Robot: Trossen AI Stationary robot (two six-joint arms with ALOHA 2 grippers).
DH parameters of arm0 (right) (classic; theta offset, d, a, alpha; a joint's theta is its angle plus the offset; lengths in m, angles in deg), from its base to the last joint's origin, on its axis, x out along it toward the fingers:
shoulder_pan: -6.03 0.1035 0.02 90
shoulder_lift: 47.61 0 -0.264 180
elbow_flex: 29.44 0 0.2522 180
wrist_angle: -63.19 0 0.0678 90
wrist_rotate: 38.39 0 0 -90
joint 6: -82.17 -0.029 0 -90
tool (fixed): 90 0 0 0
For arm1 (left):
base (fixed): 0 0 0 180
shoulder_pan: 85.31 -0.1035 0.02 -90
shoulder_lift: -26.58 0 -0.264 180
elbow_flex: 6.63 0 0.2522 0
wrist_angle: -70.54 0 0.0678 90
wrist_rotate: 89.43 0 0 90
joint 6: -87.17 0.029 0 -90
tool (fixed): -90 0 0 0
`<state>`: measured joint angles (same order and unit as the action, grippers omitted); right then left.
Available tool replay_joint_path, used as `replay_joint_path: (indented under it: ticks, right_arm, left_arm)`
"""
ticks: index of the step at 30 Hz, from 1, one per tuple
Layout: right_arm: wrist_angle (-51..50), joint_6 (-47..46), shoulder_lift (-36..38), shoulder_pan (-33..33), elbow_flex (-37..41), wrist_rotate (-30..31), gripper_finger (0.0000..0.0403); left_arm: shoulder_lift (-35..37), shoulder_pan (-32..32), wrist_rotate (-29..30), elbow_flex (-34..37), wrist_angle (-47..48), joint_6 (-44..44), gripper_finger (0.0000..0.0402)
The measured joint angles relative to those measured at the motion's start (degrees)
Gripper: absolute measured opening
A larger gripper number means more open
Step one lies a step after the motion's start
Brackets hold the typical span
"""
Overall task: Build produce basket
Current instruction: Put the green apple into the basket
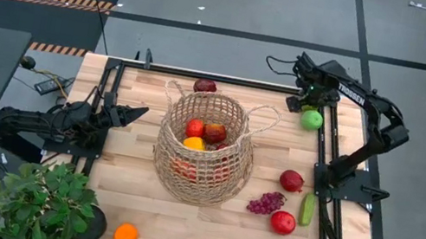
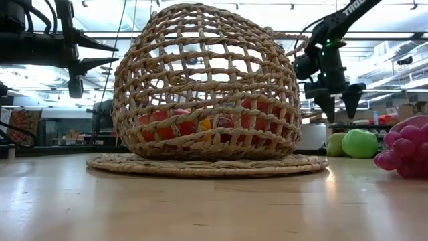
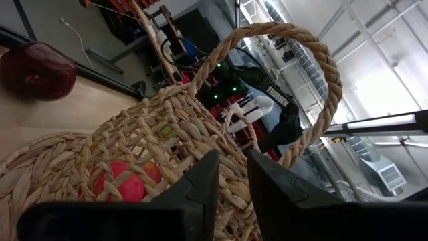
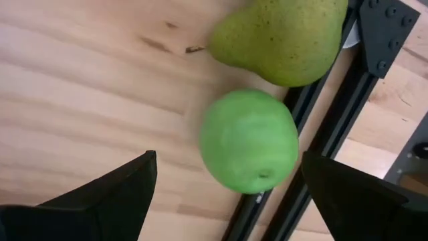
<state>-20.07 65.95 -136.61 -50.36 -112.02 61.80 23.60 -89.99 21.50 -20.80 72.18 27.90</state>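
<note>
In the high view, the basket (image 1: 205,146) is seen at the centre of the frame with red and orange produce already inside. The right gripper (image 1: 307,102) is placed at the upper right, almost directly over the green apple (image 1: 312,118), which lies against the table's right-hand rail. The left gripper (image 1: 133,112) is held at the left of the basket, far from that apple; the right arm is judged much the nearer.

In the low view, the right gripper (image 2: 338,104) is shown at the right of the frame, fingers spread and pointing down, above and just left of the green apple (image 2: 360,142) resting on the table.

In the left wrist view, the left gripper (image 3: 231,175) is seen with its fingers only narrowly apart and empty, aimed at the basket's loop handle (image 3: 294,80).

In the right wrist view, the green apple (image 4: 249,141) is framed between the wide-spread fingers of the right gripper (image 4: 231,184), nothing pinched, with the green pear (image 4: 281,37) just beyond it. A straight descent is judged sufficient to straddle the apple.
</note>
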Motion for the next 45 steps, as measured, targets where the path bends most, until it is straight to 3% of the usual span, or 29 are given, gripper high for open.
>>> replay_joint_path:
  ticks: [9,14,18,24,33,45]
  right_arm:
    - [1.8,-0.3,0.1,0.1,1.2,0.7,0.0380]
    - [-3.9,4.5,0.1,4.0,1.2,0.4,0.0380]
    - [-9.8,7.4,0.1,7.7,1.2,3.8,0.0379]
    - [-10.4,7.6,-0.3,9.0,1.2,5.7,0.0379]
    - [-16.9,15.2,-11.8,9.5,-0.6,14.5,0.0378]
    - [-17.1,19.5,-22.3,8.3,-3.3,17.5,0.0372]
  left_arm:
    - [0.0,0.0,0.0,0.0,0.1,0.0,0.0091]
    - [0.0,0.0,0.0,0.0,0.0,0.0,0.0091]
    - [0.0,0.0,0.0,0.0,0.0,0.0,0.0091]
    - [0.0,0.0,0.0,0.0,0.0,0.0,0.0089]
    - [0.0,0.0,0.0,0.0,0.0,0.0,0.0090]
    - [0.0,0.0,0.0,0.0,0.0,0.0,0.0085]
